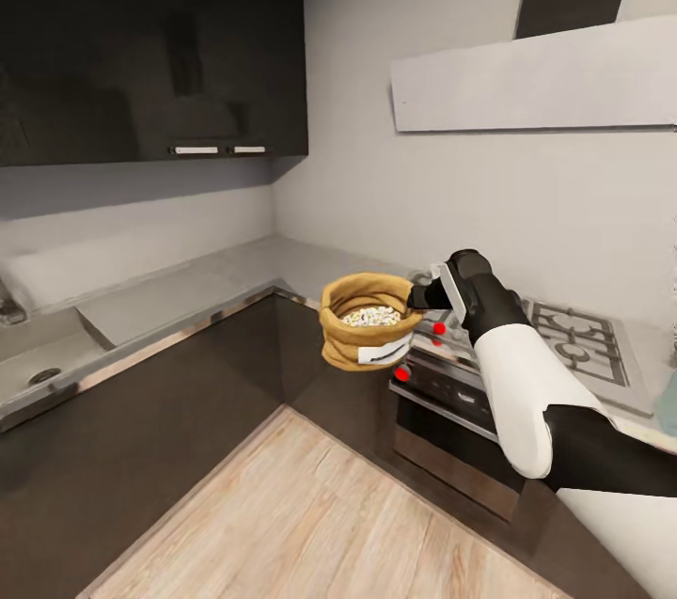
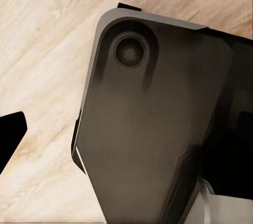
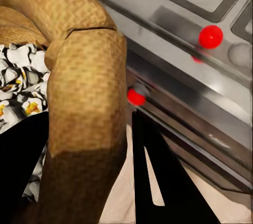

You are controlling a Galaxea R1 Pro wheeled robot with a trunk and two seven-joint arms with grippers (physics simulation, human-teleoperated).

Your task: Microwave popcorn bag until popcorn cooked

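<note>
So the robot's right gripper (image 1: 420, 295) has the popcorn bag (image 1: 365, 328) up in the air, pinched by the rolled rim on the side nearest the stove, and the bag hangs out over the wooden floor (image 1: 310, 514) just in front of the built-in oven (image 1: 451, 411), not resting on anything. In the head view the bag sits upright with its white label (image 1: 387, 353) facing forward and down, and the popcorn (image 1: 371, 316) is puffed up white with a few yellowish bits, heaped inside the opening. The right wrist view is pretty clear about the grip: one dark finger (image 3: 158, 176) is on the outside of the rim, the other finger (image 3: 21, 166) is inside the bag next to the popcorn (image 3: 21, 84), so the burlap wall of the popcorn bag (image 3: 87, 97) is squeezed between them. Behind it there's the gas hob (image 1: 564, 340) with its grates and the red knobs (image 1: 402, 374) along the front of the stove. The grey countertop (image 1: 188, 289) runs round the corner under the dark wall cabinets (image 1: 150, 44), with a sink (image 1: 38, 364) at the far left end, well apart from the bag. The left wrist view mostly has a dark piece of the robot's own body (image 2: 147, 124) over the wooden floor (image 2: 47, 50), with one dark fingertip (image 2: 10, 134) poking in at the edge, so can't tell whether the left gripper's fingers are spread or together.
</note>
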